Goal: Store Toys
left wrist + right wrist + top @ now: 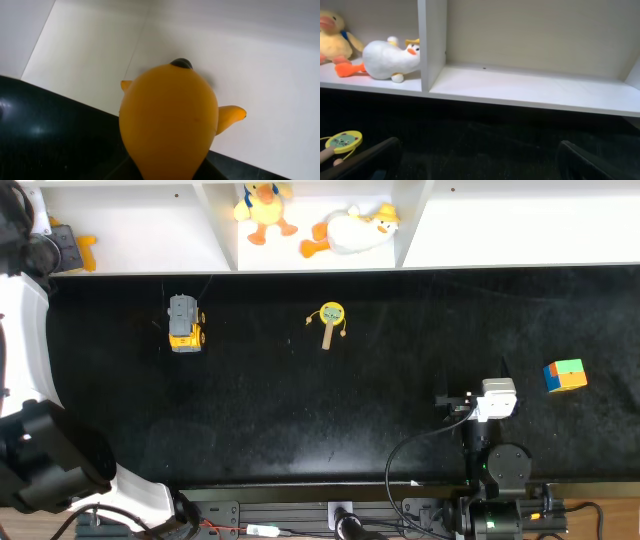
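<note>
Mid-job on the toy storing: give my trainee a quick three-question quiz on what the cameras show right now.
1. True or false: the right gripper is shut on the coloured cube.
2. Which shelf compartment holds the yellow plush duck and the white plush duck? A) left B) middle C) right
3. How many toys lie on the black table?

Key
1. False: it is open and empty.
2. B.
3. Three: the toy truck, the rattle and the coloured cube.
</note>
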